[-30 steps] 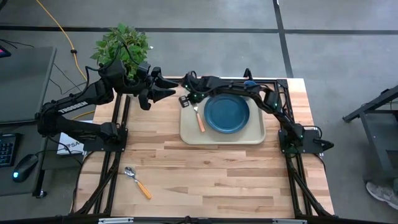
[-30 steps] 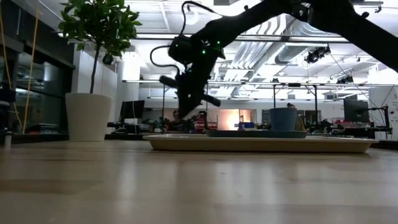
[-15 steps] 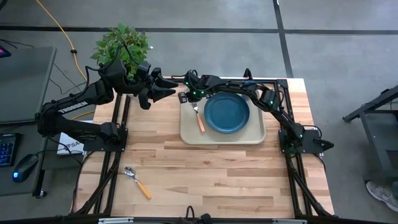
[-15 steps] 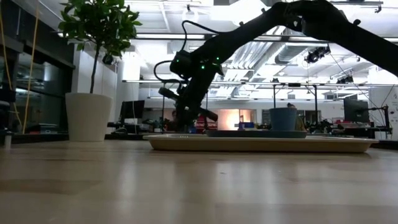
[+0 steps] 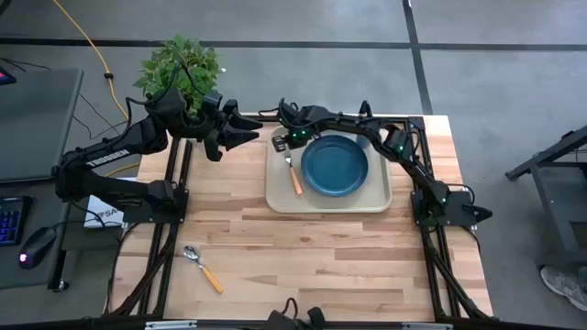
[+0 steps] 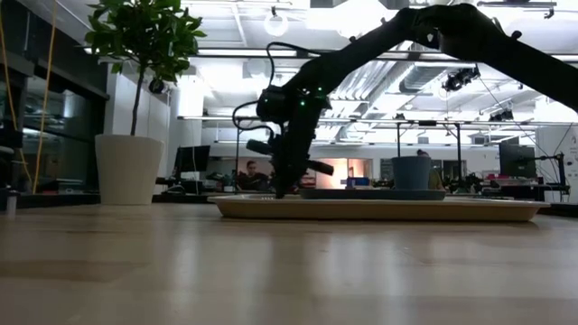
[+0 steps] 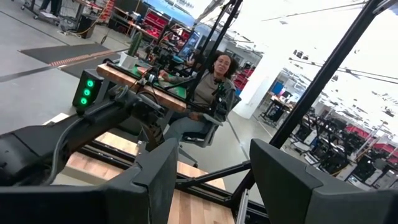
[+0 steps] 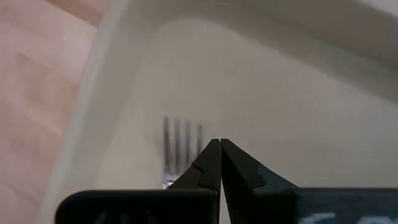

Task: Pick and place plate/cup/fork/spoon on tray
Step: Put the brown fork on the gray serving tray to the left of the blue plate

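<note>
The beige tray point(image 5: 376, 203) lies at the table's far middle. The dark blue plate point(image 5: 335, 167) sits on it. The orange-handled fork point(image 5: 294, 177) lies flat on the tray, left of the plate. The light-blue cup point(image 6: 411, 171) stands on the tray in the low view; my right arm hides it from above. The spoon point(image 5: 203, 269) lies on the table near the front left. My right gripper point(image 5: 286, 145) is shut, pointing down beside the fork's tines point(image 8: 181, 144). My left gripper point(image 5: 246, 128) is open and empty beside the plant. My right gripper's shut fingertips point(image 8: 211, 155) point down from above just beside the fork's tines. I cannot tell whether they touch the fork. The fork lies flat on the tray floor.
A potted plant point(image 5: 179, 69) in a white pot point(image 6: 129, 169) stands at the far left corner, close to my left arm. Bare wood lies between the tray and the near edge. A person sits beyond the table in the left wrist view point(image 7: 208, 93).
My right gripper has gone down toward the tray's far left corner and a little toward the table's right edge. The fork, plate and spoon have stayed where they were.
</note>
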Robot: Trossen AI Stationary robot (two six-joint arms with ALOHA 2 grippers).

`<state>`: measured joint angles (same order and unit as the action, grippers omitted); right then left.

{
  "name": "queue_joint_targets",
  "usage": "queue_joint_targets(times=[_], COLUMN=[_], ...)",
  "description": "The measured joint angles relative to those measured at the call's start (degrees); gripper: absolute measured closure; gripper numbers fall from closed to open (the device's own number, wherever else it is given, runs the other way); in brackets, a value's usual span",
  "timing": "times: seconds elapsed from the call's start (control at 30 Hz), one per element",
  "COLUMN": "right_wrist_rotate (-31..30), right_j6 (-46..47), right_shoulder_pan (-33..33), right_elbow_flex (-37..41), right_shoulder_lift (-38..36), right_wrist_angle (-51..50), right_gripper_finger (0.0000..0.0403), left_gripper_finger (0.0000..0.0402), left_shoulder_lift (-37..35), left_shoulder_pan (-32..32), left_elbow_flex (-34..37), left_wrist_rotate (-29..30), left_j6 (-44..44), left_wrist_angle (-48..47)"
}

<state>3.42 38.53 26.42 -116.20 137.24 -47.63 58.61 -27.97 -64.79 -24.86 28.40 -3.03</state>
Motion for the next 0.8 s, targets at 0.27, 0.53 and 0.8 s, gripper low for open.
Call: queue_joint_targets(times=[0.27, 0.53, 0.8], right_wrist_rotate=[5.8, 14.6, 19.6], right_j6=[-21.5, -44.1, -34.3], right_shoulder_pan=[2.3, 1.7, 2.1], right_elbow_flex=[0.0, 6.4, 34.1], right_shoulder_lift=[-2.4, -11.8, -25.0], right_wrist_angle=[-1.4, -3.9, 25.8], right_gripper_finger=[0.0403, 0.0403, 0.0403], left_gripper_finger=[0.0218, 0.0218, 0.0218], left_shoulder_lift=[0.0, 0.0, 0.0], left_shoulder_pan=[0.0, 0.0, 0.0], left_elbow_flex=[0.0, 0.0, 0.0], left_wrist_rotate=[0.0, -0.1, 0.1], left_j6=[0.1, 0.0, -0.7], left_wrist_angle=[0.0, -0.1, -0.1])
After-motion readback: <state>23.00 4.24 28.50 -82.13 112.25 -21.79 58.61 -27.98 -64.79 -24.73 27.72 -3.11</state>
